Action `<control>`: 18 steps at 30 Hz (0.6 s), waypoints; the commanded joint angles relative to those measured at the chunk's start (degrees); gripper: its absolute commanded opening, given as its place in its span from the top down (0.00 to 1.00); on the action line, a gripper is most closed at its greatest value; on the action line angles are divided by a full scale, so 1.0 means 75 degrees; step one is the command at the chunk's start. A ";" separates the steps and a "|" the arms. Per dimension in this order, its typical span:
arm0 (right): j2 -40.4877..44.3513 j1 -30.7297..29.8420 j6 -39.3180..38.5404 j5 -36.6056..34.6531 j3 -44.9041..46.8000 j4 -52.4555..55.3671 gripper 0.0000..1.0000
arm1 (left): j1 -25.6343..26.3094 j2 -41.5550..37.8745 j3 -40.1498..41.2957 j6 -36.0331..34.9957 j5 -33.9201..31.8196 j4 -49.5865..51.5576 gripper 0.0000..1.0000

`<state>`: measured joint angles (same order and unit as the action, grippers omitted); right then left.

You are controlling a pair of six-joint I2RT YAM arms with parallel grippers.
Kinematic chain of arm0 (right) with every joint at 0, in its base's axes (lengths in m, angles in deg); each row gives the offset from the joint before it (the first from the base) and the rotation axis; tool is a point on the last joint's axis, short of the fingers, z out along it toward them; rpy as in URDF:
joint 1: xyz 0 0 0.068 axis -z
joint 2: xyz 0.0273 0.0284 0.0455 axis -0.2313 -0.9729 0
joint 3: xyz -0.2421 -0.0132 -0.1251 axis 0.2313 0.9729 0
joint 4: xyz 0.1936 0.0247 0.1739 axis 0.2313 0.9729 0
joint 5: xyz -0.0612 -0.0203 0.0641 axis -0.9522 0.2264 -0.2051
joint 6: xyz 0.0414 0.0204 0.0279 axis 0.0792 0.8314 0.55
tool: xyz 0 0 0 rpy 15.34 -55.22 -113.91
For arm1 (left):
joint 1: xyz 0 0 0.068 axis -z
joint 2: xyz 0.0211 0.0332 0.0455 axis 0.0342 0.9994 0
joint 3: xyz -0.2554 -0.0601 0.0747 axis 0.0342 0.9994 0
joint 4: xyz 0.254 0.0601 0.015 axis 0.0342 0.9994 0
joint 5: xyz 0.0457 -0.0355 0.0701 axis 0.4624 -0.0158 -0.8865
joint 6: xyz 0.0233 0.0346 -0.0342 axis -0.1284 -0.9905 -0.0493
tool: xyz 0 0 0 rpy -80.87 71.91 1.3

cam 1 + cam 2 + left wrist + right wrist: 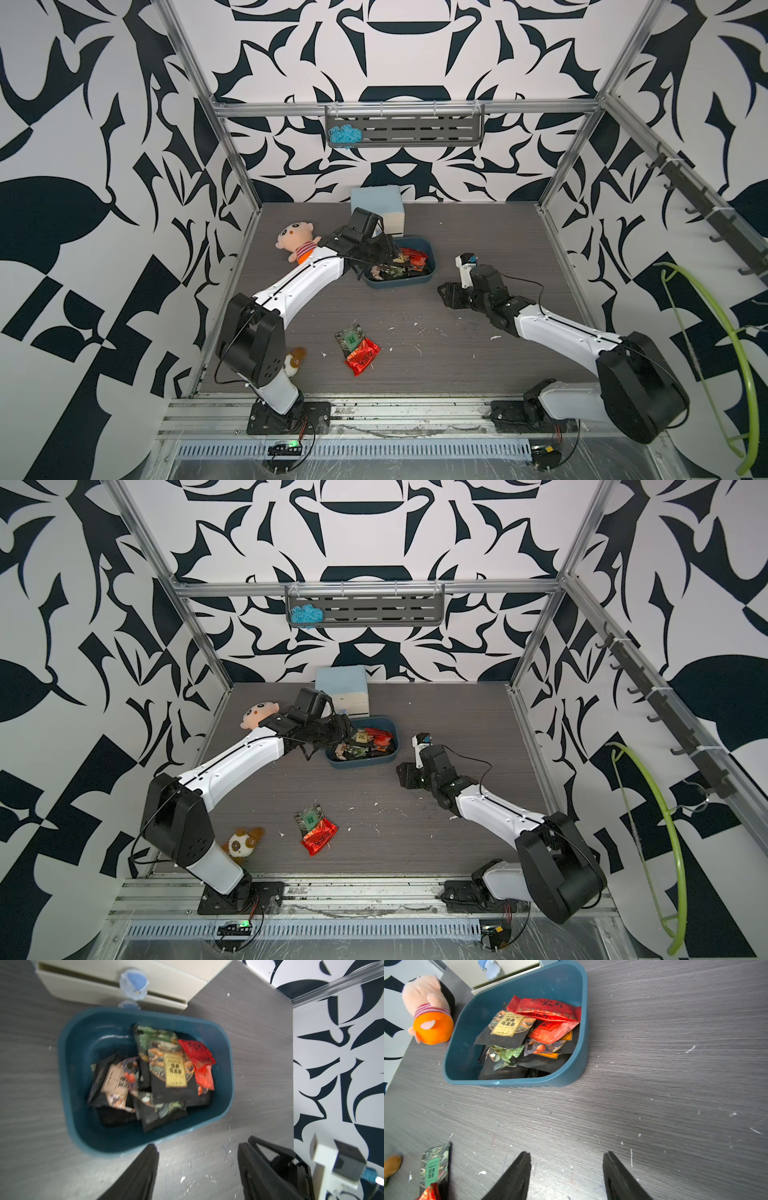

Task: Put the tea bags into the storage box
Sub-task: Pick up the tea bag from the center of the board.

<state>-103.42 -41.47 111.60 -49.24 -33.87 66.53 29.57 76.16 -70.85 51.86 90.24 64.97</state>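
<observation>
Grey wood-grain tabletop (415, 316): green-labelled sachet (351, 337) and red foil sachet (362, 356) lie outside my teal plastic storage box (395, 281); left gripper (197, 1147), right gripper (566, 1154) both gape empty, free to fetch.

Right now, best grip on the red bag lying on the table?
Probably straight down on the red bag, pinching across its puffed middle. It lies flat, so no edge is open from the side; its far end overlaps the green-label bag, so grip toward the near, free end.
</observation>
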 commanded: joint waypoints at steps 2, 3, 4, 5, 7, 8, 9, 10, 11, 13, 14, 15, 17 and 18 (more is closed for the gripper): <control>0.0069 -0.0009 -0.0086 0.0531 -0.0118 -0.0231 0.40 | 0.0018 -0.0773 0.0458 -0.0246 -0.0030 0.1085 0.33; 0.0063 -0.0033 -0.0049 0.0620 -0.0117 -0.0202 0.40 | 0.0029 -0.0988 0.0597 -0.0283 0.0000 0.1146 0.33; 0.0073 -0.0049 -0.0028 0.0720 -0.0101 -0.0207 0.40 | 0.0037 -0.1203 0.0741 -0.0286 0.0029 0.1179 0.33; 0.0069 -0.0088 0.0004 0.0768 -0.0067 -0.0278 0.40 | 0.0033 -0.1444 0.0916 -0.0285 0.0053 0.1203 0.33; 0.0019 -0.0188 0.0026 0.0791 -0.0032 -0.0420 0.39 | 0.0035 -0.1884 0.1232 -0.0234 0.0027 0.1339 0.33; -0.0044 -0.0229 0.0017 0.0807 -0.0064 -0.0433 0.39 | 0.0032 -0.2100 0.1397 -0.0216 0.0004 0.1422 0.33; -0.0189 -0.0303 -0.0014 0.0861 -0.0141 -0.0439 0.39 | 0.0038 -0.2268 0.1572 -0.0195 -0.0022 0.1524 0.33; -0.0310 -0.0357 -0.0024 0.0957 -0.0220 -0.0432 0.39 | 0.0033 -0.2393 0.1723 -0.0145 -0.0036 0.1622 0.32; -0.0469 -0.0422 -0.0025 0.1099 -0.0316 -0.0412 0.40 | 0.0032 -0.2514 0.1892 -0.0080 0.0017 0.1731 0.32; -0.0713 -0.0632 -0.0039 0.1306 -0.0447 -0.0427 0.40 | 0.0035 -0.2548 0.2167 0.0000 0.0235 0.1964 0.32; -0.0812 -0.0811 -0.0095 0.1369 -0.0527 -0.0419 0.41 | 0.0050 -0.2538 0.2301 0.0049 0.0284 0.2077 0.32; -0.0913 -0.1013 -0.0166 0.1425 -0.0610 -0.0407 0.41 | 0.0068 -0.2855 0.2490 0.0136 0.0320 0.2122 0.32; -0.1152 -0.1452 -0.0416 0.1517 -0.0868 -0.0230 0.41 | 0.0106 -0.3006 0.2922 0.0295 0.0400 0.2079 0.32; -0.1301 -0.1714 -0.0555 0.1495 -0.1043 -0.0097 0.41 | 0.0126 -0.3079 0.3147 0.0394 0.0445 0.2038 0.32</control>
<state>-112.27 -50.28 110.55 -40.60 -37.06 65.67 30.05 55.09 -50.41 52.95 91.70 77.21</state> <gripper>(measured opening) 0.592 0.679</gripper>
